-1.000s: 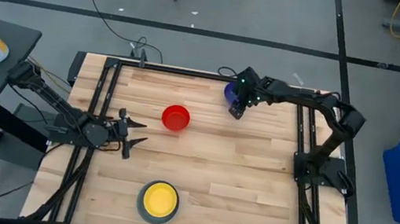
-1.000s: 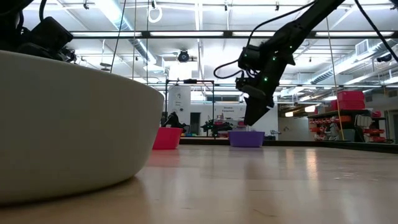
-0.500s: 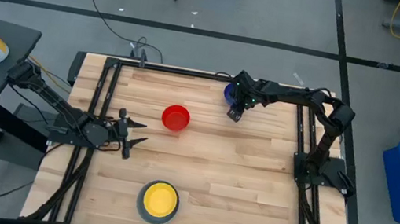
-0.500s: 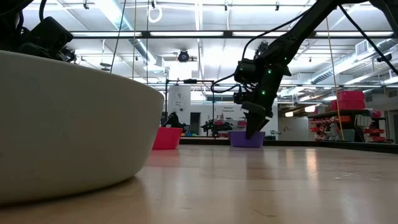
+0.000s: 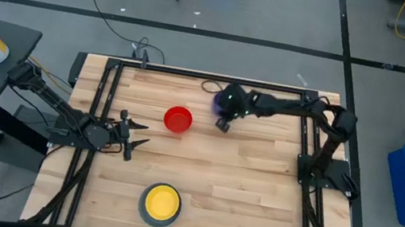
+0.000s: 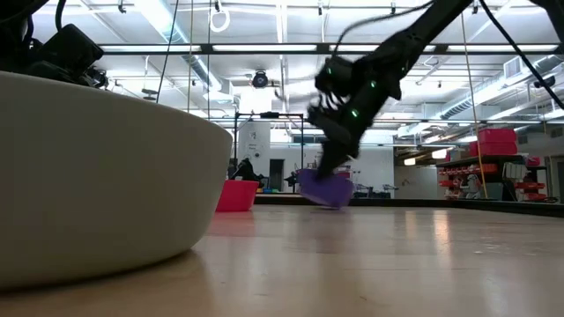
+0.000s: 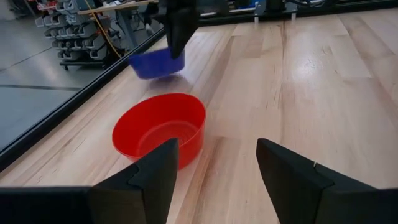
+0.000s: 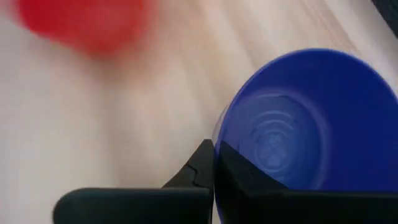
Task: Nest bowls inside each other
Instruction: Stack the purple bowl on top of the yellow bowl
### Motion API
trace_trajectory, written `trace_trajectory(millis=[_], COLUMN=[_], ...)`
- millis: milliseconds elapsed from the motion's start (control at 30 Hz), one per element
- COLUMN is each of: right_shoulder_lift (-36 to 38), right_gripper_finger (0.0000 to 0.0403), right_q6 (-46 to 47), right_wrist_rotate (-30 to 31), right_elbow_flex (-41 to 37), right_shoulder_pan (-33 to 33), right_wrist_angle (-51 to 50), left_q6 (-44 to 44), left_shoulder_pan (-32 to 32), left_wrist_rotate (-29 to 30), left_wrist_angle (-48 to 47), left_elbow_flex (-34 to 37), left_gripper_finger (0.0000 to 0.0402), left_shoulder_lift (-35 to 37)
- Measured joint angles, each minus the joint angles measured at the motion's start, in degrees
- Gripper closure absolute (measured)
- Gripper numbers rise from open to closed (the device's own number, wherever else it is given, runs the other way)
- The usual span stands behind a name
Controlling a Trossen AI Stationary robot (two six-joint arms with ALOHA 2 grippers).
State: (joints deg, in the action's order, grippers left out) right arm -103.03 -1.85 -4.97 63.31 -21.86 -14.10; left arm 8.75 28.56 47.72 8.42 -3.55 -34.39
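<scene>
Right end effector (image 5: 223,121) is pinched on the dark blue bowl (image 6: 324,187)'s rim, upper middle of the high view, tilted just off the bench (image 5: 257,178), probably heading for the red bowl (image 5: 178,119) nearby. Left end effector (image 5: 137,135) waits mid-left with fingers apart, so it's out of the way.

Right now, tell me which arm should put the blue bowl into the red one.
The right. Its gripper is already shut on the dark blue bowl's rim, lifted and tilted just beside the red bowl. The left gripper is open and empty, on the red bowl's other side.
</scene>
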Motion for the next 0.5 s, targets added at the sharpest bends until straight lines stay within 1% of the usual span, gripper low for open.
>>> trace_trajectory(millis=[100,167,233,367,500], right_shoulder_lift=[1.69,3.26,5.03,7.75,7.72], right_gripper_finger=[0.0399,0.0400,0.0401,0.0401,0.0401], right_q6=[1.08,1.45,1.42,2.59,6.57], right_wrist_rotate=[0.68,4.31,8.49,13.95,18.06], right_elbow_flex=[-0.02,-0.02,-0.02,-0.04,-0.04], right_shoulder_pan=[5.72,10.41,15.36,26.40,36.55], right_wrist_angle=[7.30,11.10,12.52,16.37,18.95], left_q6=[0.02,0.24,0.92,1.64,1.69], left_shoulder_pan=[0.00,0.00,0.00,0.00,0.00], left_wrist_rotate=[0.00,0.00,0.01,0.04,0.18], left_wrist_angle=[-0.33,-0.74,-1.47,-2.94,-2.92], left_elbow_flex=[0.00,0.00,0.00,0.00,0.00], left_gripper_finger=[0.0177,0.0177,0.0177,0.0177,0.0177], left_shoulder_lift=[0.00,0.00,0.00,-0.02,0.00])
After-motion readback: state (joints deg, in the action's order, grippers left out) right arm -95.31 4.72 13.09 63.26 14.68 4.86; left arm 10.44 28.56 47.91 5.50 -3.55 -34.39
